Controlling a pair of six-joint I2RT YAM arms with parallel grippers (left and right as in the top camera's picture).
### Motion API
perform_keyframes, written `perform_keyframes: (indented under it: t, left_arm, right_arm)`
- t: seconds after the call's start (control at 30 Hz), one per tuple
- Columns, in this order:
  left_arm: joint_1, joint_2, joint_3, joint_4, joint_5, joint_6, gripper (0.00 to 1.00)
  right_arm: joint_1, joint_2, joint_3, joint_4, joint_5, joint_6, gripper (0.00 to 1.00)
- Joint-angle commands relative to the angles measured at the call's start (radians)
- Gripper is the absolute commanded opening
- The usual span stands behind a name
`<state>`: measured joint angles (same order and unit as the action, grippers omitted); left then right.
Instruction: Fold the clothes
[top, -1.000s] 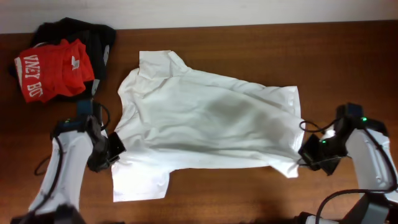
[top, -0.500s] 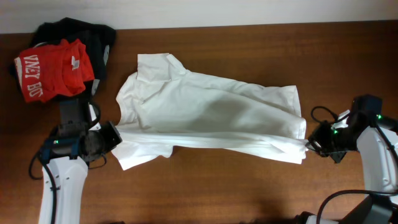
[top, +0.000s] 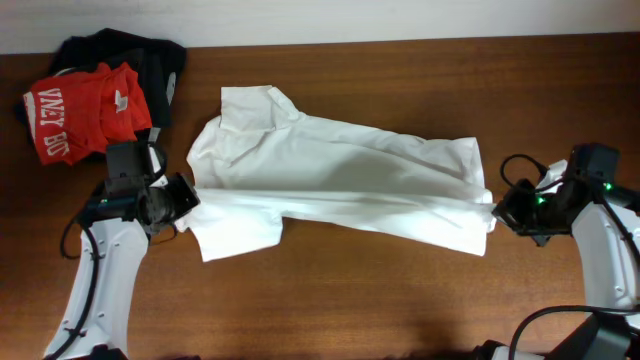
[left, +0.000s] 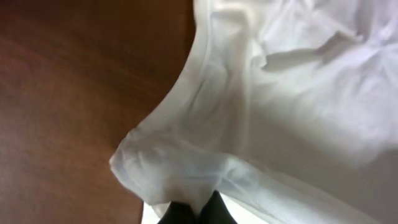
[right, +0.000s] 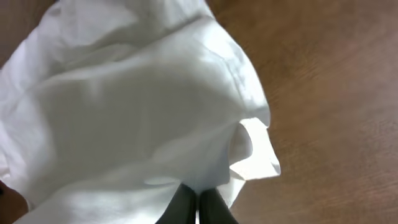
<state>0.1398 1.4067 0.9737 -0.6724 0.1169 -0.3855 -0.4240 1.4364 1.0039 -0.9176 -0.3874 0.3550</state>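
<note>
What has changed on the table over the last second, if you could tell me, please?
The left gripper and right gripper carried the near edge of the white T-shirt toward the far side of the table, narrowing the spread cloth. Both stayed shut on it; the red shirt and black garment did not move.

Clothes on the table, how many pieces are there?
3: a white T-shirt stretched across the middle, a red shirt at the back left corner, and a black garment beneath it. More could be hidden in that pile.
</note>
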Motion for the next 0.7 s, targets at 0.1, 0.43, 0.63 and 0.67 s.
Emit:
perform_keyframes:
  t: [0.1,0.43,0.63,0.67]
  left_arm:
    - [0.005,0.068,0.012,0.168,-0.031,0.011,0.01]
    - [-0.002,0.206,0.012,0.515,-0.031,0.012,0.01]
    - [-0.002,0.357,0.012,0.57,-0.034,0.012,0.01]
    - [-0.002,0.376,0.012,0.585,-0.034,0.012,0.02]
  right_arm:
    - [0.111,-0.003,0.026,0.101,0.186,0.054,0.04]
    - [0.13,0.178,0.026,0.236,0.219,0.091,0.04]
    - [0.131,0.203,0.034,0.371,0.215,0.087,0.08]
    - [0.14,0.208,0.034,0.389,0.215,0.088,0.08]
